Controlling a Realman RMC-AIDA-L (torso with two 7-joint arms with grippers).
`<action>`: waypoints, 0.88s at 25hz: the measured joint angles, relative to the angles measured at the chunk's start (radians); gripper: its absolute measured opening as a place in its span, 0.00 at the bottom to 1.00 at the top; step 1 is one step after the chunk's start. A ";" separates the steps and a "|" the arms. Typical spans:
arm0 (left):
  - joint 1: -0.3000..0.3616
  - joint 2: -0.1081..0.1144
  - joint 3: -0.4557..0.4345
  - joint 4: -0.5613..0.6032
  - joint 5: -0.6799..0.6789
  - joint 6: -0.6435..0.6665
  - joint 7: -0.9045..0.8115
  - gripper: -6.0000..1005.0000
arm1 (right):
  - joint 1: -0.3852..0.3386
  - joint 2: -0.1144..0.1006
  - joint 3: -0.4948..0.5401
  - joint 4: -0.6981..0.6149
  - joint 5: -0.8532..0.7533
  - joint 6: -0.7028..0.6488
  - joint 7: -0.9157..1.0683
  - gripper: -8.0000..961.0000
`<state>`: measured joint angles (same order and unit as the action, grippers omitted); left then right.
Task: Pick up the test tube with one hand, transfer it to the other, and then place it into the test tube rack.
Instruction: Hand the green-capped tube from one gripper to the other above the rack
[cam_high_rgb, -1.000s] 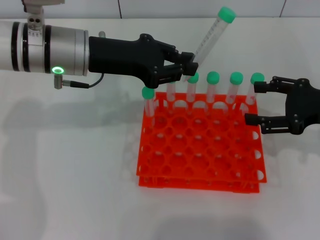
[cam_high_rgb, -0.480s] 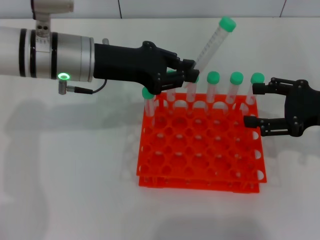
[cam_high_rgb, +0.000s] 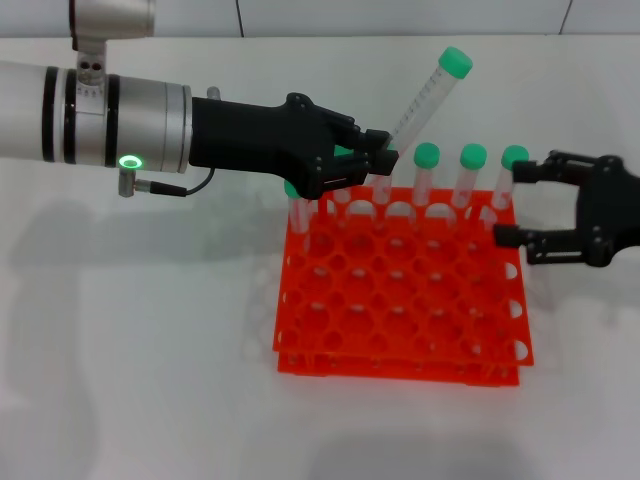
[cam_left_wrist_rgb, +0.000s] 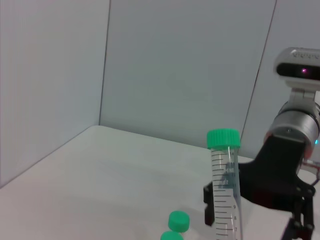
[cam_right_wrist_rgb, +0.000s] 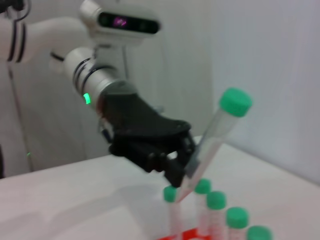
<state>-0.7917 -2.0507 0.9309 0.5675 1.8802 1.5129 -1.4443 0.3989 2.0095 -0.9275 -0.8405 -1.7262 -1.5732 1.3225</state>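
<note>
The left gripper (cam_high_rgb: 378, 165) pinches a tilted tube (cam_high_rgb: 420, 100) above the rack's (cam_high_rgb: 400, 300) back row. The right gripper (cam_high_rgb: 512, 203) waits spread beside the rack.

A plain white tabletop (cam_high_rgb: 130, 350) fills nearly the whole head view, matte and evenly lit, with soft grey shadows lying across its left side. Along its far edge stands a pale wall (cam_high_rgb: 400, 15) made of flat panels, split by thin dark vertical seams. The left wrist view shows the same pale grey-blue wall panels (cam_left_wrist_rgb: 180, 70) meeting at a corner behind the tabletop's edge. In the right wrist view the wall (cam_right_wrist_rgb: 270, 60) is pale and blurred.
</note>
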 joint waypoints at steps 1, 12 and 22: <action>0.000 0.000 0.000 0.000 0.000 0.000 0.001 0.19 | 0.000 0.000 0.000 0.000 0.000 0.000 0.000 0.89; 0.005 0.000 -0.001 0.001 -0.001 0.007 0.011 0.18 | -0.023 -0.001 0.085 -0.009 0.084 -0.005 0.020 0.89; 0.012 0.000 -0.006 0.002 -0.007 0.007 0.013 0.18 | -0.008 0.001 0.075 -0.013 0.133 0.004 0.027 0.89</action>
<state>-0.7796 -2.0511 0.9248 0.5694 1.8732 1.5196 -1.4314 0.3904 2.0104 -0.8521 -0.8537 -1.5930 -1.5690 1.3496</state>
